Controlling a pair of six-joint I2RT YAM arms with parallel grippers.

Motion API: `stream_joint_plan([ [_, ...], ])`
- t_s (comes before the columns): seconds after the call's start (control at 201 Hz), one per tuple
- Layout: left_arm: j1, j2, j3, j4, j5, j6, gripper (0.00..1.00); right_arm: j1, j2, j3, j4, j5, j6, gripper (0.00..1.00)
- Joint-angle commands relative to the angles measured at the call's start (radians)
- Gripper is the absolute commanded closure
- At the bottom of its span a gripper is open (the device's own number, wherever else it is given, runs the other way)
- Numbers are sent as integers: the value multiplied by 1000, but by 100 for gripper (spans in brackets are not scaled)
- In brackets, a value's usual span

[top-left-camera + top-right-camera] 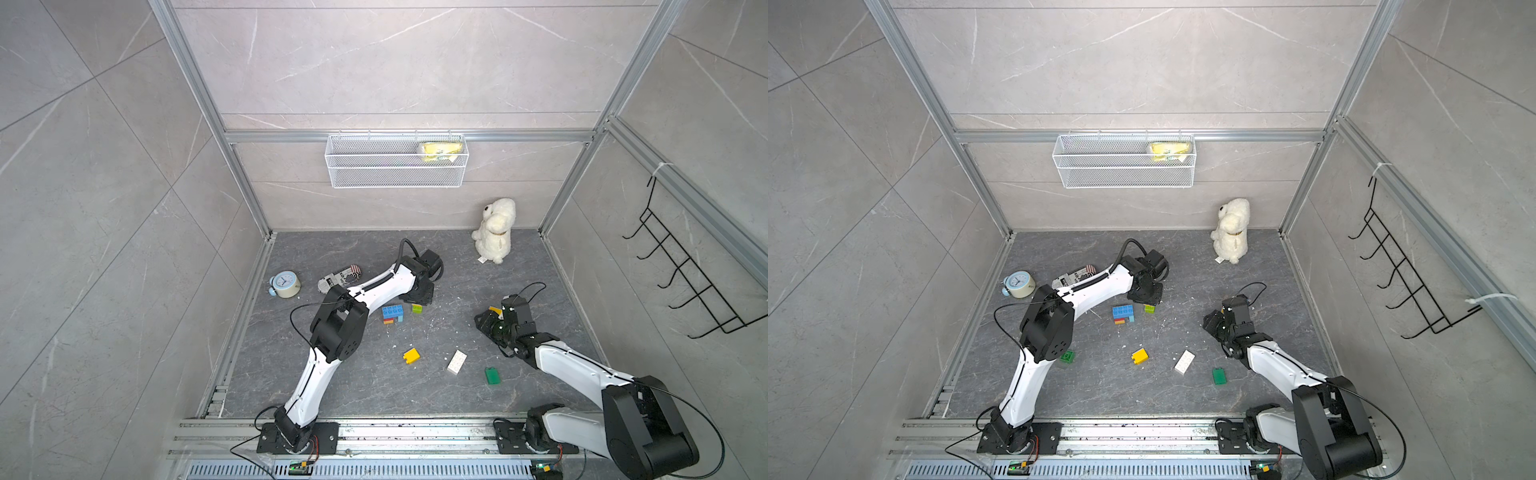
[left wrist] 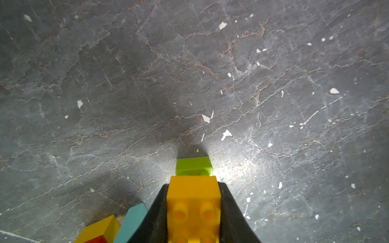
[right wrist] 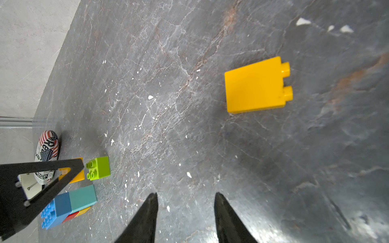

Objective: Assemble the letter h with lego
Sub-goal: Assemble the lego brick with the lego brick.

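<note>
My left gripper is shut on a yellow lego brick, studs toward the camera. It hovers low, right beside a lime brick on the floor. Close by lies a joined cluster of blue, light blue, red and yellow bricks; the right wrist view shows the cluster too. My right gripper is open with nothing between its fingers, low over the floor. A flat-lying yellow brick rests a little ahead of it. Loose yellow, white and green bricks lie nearer the front.
A white plush toy sits at the back right. A small clock and a printed pouch lie at the left. A wire basket hangs on the back wall and a black hook rack on the right wall. Another green brick lies under my left elbow.
</note>
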Motion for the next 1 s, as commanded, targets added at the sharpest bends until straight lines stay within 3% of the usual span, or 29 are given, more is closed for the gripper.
stream_joint_plan([
  [0.0,-2,21,-8,-2,19,3,100,-2,14,8,8,-5,-17,53],
  [0.343,-9,26,-42,13,34,-6,100,-2,15,9,7,1,-19,53],
  [0.662,-43,29,-95,32,24,101,100,-2,14,10,5,1,-21,53],
  [0.996,-83,150,-51,-48,-98,122,100,-2,4,10,1,8,-23,53],
])
